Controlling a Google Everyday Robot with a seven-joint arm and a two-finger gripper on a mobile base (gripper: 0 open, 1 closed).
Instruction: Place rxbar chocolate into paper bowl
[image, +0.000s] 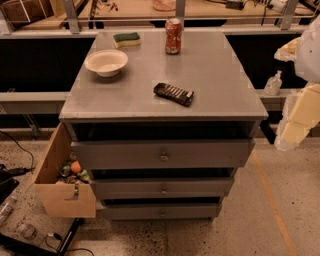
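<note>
The rxbar chocolate (173, 94) lies flat on the grey surface (220, 70) of a drawer cabinet, near the front edge and a little right of centre. Its long side is tilted and its pale lettering faces up. The paper bowl (106, 70) stands upright towards the back left of the same surface, well apart from the bar, with nothing inside it. Behind the bowl, a green-and-yellow sponge (126, 39) lies near the back edge. A red soda can (173, 36) stands upright to the right of the sponge.

The gripper (296, 125) appears as a pale, yellowish shape at the right edge of the view. It is off to the side of the cabinet, higher than the surface and touching none of the objects. Its jaws are spread.

Below the surface are three grey drawers (162, 152). A wooden compartment (52, 170) hangs open at the left and holds small items, among them an orange ball (75, 166).
</note>
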